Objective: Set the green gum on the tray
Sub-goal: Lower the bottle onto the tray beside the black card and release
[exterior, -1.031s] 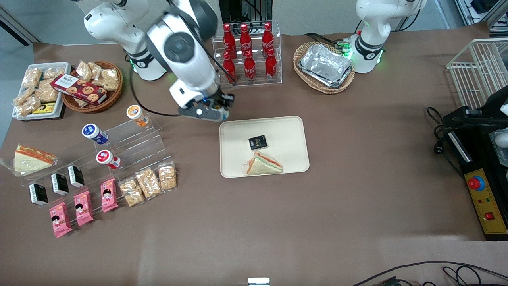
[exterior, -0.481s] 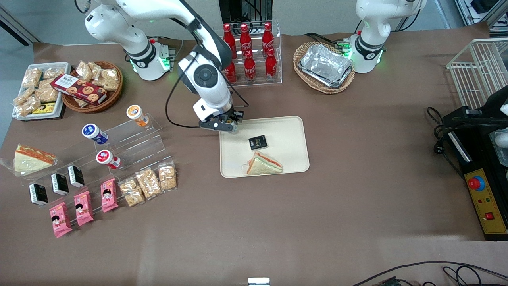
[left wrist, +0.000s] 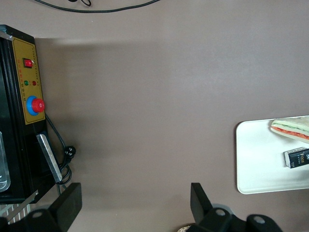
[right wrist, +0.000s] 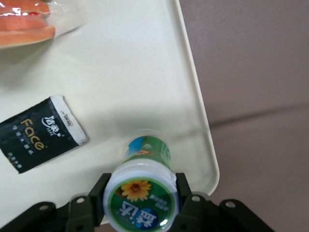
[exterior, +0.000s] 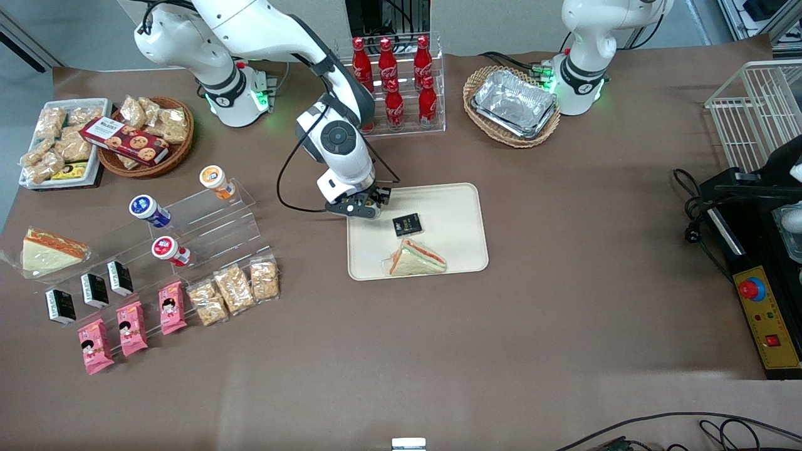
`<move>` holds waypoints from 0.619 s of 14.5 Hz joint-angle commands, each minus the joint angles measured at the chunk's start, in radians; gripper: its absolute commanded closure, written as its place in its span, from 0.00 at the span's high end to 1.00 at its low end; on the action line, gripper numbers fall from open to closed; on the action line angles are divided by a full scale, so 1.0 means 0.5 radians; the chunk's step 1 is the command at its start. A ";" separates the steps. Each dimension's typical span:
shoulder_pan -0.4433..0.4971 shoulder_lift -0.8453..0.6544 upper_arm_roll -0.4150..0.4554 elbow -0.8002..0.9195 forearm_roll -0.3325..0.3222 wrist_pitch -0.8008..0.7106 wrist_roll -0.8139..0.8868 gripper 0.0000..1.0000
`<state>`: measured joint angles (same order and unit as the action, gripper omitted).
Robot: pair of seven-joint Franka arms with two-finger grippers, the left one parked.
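Note:
My right gripper (exterior: 368, 207) (right wrist: 141, 198) is shut on the green gum (right wrist: 142, 195), a small bottle with a green flower-printed lid in a white rim, one finger (right wrist: 99, 195) on each side of the lid. It holds the bottle upright just above a corner of the beige tray (exterior: 451, 207) (right wrist: 159, 72), the corner nearest the cola rack. In the front view the bottle is hidden under the gripper. On the tray lie a black packet (exterior: 406, 224) (right wrist: 41, 133) and a wrapped sandwich (exterior: 416, 259) (right wrist: 29, 21).
A clear stepped stand (exterior: 213, 219) holds orange-lid (exterior: 214, 179), blue-lid (exterior: 146, 208) and red-lid (exterior: 168, 249) gum bottles. A rack of red cola bottles (exterior: 391, 84) stands farther from the camera than the tray. A foil tray in a basket (exterior: 514, 103) sits toward the parked arm.
My gripper has moved from over the bare table toward the tray and come down low over its corner, still holding the green gum.

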<state>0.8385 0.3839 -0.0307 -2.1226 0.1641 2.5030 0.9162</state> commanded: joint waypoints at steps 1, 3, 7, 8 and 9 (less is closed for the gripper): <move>0.023 0.045 -0.028 0.015 0.012 0.038 0.017 0.86; 0.020 0.042 -0.028 0.015 0.012 0.035 0.011 1.00; 0.023 0.036 -0.031 0.021 0.012 0.026 0.011 1.00; 0.026 0.036 -0.031 0.024 0.012 0.019 0.011 1.00; 0.029 0.039 -0.031 0.024 0.012 0.019 0.011 1.00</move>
<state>0.8385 0.3937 -0.0360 -2.1225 0.1641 2.5030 0.9167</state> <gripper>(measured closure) 0.000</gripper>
